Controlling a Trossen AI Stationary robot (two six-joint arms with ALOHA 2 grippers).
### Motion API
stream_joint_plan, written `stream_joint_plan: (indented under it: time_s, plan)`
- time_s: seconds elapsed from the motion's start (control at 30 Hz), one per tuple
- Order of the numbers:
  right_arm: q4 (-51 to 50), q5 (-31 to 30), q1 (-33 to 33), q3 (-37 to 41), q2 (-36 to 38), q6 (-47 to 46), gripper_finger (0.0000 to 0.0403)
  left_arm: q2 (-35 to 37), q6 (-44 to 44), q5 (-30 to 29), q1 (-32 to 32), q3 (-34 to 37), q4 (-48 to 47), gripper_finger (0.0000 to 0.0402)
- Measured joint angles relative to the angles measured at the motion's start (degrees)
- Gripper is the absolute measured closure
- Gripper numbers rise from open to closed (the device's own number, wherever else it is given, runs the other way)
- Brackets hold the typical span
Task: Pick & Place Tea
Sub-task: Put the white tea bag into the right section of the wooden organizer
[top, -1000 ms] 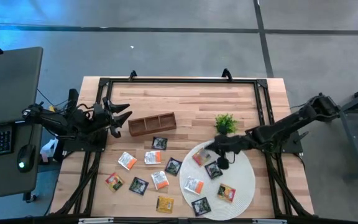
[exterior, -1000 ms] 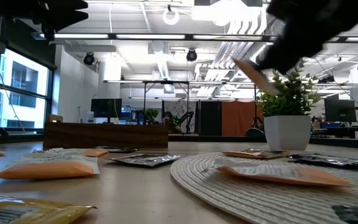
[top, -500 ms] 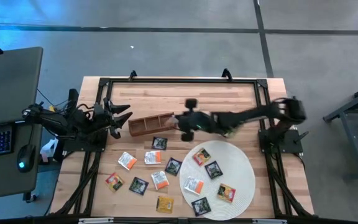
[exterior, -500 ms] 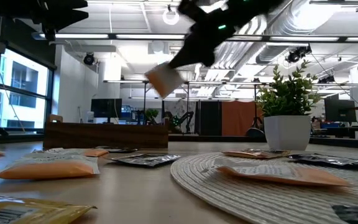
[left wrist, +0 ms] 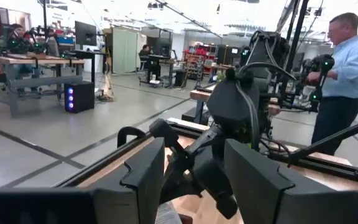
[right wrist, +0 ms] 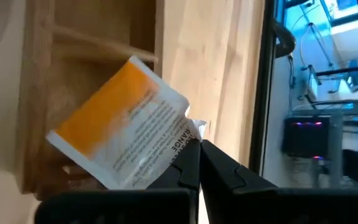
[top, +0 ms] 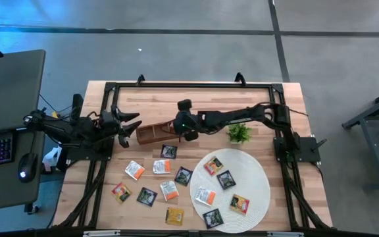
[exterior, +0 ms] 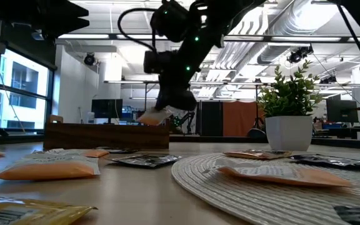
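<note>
Readable text: one item only. White-and-orange flat square tea-bag packet (right wrist: 120,134), seen in right wrist view, pinched at corner between fingers of right gripper (right wrist: 197,163): black capitals along white edge read "…RANGE", first letter hidden by finger. Several lines of small black print beside it on white part, too fine to read. Other tea packets on table and round white woven mat (top: 258,191): printing visible in high and low views, none legible.

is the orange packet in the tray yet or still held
Held. The right gripper is shut on the packet's corner, hanging it over the tray; not released.
</note>
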State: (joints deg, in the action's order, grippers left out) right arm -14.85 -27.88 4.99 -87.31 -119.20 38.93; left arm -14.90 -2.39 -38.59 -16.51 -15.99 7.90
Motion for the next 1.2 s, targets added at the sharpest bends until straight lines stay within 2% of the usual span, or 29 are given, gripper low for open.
stream_joint_plan:
  time_s: [0.13, 0.3, 0.43, 0.57, 0.63, 0.8, 0.9, 0.97, 1.03, 1.13, 1.2]
  plan:
    - [1.75, 2.46, -0.04, -0.02, 0.04, 2.41, 0.0400, 0.00, 0.00, -0.10, 0.02, 0.00, -0.01, 0.0236]
    - [3.53, 11.52, 0.72, -0.01, 0.04, 6.17, 0.0390, 0.00, -0.02, -0.09, 0.02, 0.00, -0.47, 0.0236]
    - [3.57, 9.94, 0.73, -0.01, 0.04, 9.00, 0.0374, 0.00, -0.02, -0.09, 0.01, 0.00, -0.55, 0.0236]
    - [3.57, 14.32, 1.08, 0.00, 0.04, 11.16, 0.0340, 0.00, -0.02, -0.07, 0.01, 0.00, -0.53, 0.0236]
    - [3.50, 13.93, 1.27, 0.00, 0.04, 10.27, 0.0315, 0.00, -0.04, -0.07, 0.01, 0.00, -0.53, 0.0236]
    - [3.54, 7.29, 1.83, 0.00, 0.04, 8.66, 0.0248, 0.00, -0.03, 0.01, 0.00, 0.00, -0.53, 0.0236]
    - [4.13, 5.81, 1.28, 0.02, 0.57, 8.29, 0.0222, 0.01, -0.45, 0.63, 0.02, 0.00, -0.73, 0.0236]
    - [4.50, 8.24, 0.23, 0.02, 1.57, 5.65, 0.0215, 0.02, -2.12, 2.27, 0.01, 0.00, -1.64, 0.0236]
    - [5.31, 13.65, -1.00, 0.00, 2.21, 0.87, 0.0214, -0.17, -5.60, 4.00, 0.00, 0.00, -3.73, 0.0236]
    - [4.80, 23.17, -2.68, -0.02, 2.51, -5.54, 0.0220, -1.18, -13.38, 6.77, 0.00, -0.02, -8.88, 0.0236]
    - [3.62, 26.44, -4.07, -0.02, 2.51, -7.40, 0.0226, -2.25, -20.26, 9.32, 0.00, -0.02, -12.91, 0.0236]
